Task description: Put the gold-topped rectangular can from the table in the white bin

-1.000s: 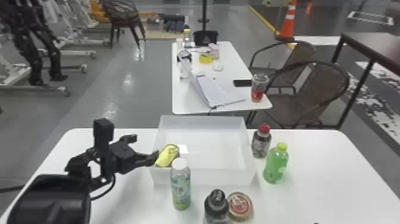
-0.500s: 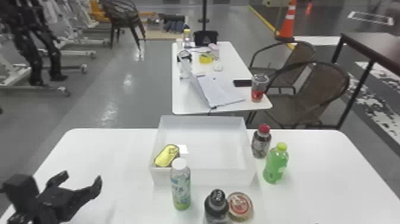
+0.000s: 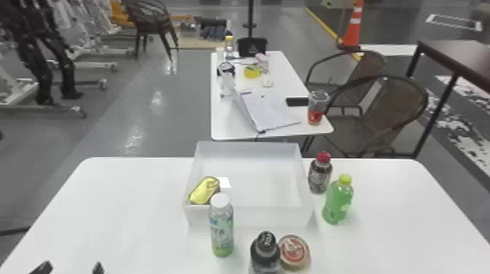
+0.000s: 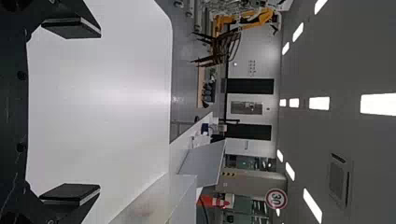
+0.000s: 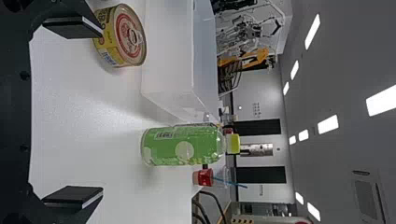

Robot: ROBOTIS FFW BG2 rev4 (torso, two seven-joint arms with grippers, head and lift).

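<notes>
The gold-topped rectangular can [image 3: 205, 190] rests inside the white bin [image 3: 251, 215], in its near left corner against the walls. My left gripper [image 3: 69, 270] is at the head view's bottom left edge, well to the left of the bin and nearer the robot. Seen from its wrist, the left gripper [image 4: 70, 112] stands open over bare table, the bin's translucent wall [image 4: 182, 198] off to one side. In the right wrist view my right gripper [image 5: 72, 114] is parked open, with a round tin and a green bottle beyond it.
In front of the bin stand a white-capped bottle [image 3: 221, 226], a black-capped bottle [image 3: 265, 253] and a round tin [image 3: 294, 252]. Right of it are a red-capped bottle [image 3: 320, 175] and a green bottle [image 3: 338, 200]. A second table [image 3: 233, 124] lies beyond.
The left gripper has drawn back from the bin's left side toward the bottom left edge. The can stays in the bin's corner, and the bottles have not moved.
</notes>
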